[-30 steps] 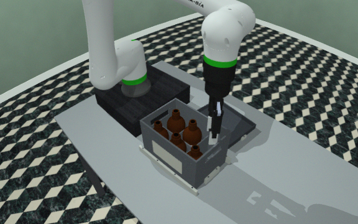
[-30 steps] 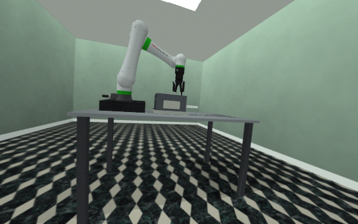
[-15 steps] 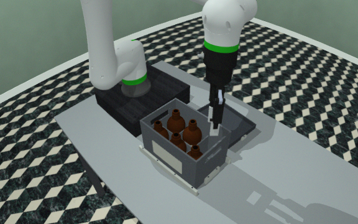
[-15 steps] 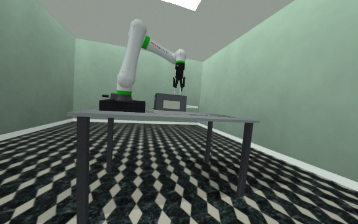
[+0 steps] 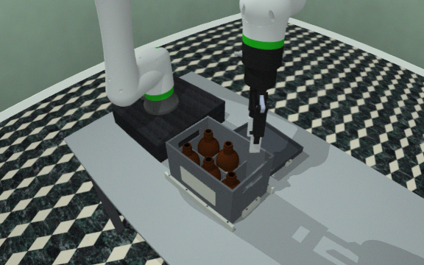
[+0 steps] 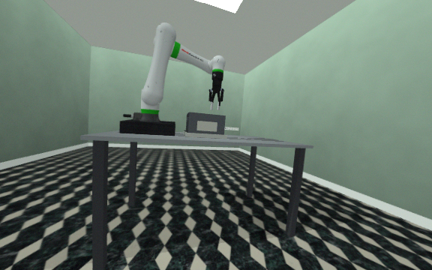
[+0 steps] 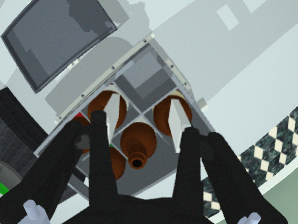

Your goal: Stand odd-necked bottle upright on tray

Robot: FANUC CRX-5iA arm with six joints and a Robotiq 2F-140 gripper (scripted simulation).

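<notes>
A grey crate (image 5: 205,184) (image 6: 205,121) (image 7: 163,63) with dividers stands on the table. Five brown bottles stand upright in it, one per cell: a large one (image 5: 208,141) at the back, one (image 5: 227,154) beside it, and smaller-looking ones (image 5: 189,151) (image 5: 210,165) (image 5: 231,179) toward the front. One cell (image 7: 147,75) is empty. In the wrist view one bottle's mouth (image 7: 137,161) shows below the fingers. The dark flat tray (image 5: 282,141) (image 7: 55,40) lies right behind the crate. My gripper (image 5: 255,145) (image 6: 214,106) (image 7: 144,108) hangs above the crate's tray-side end, partly open and empty.
The robot's black base block (image 5: 168,110) (image 6: 146,127) stands close to the crate's left. The grey table (image 5: 344,191) (image 6: 201,140) extends to the right of the crate and tray. A pale mounting plate (image 5: 197,206) shows under the crate.
</notes>
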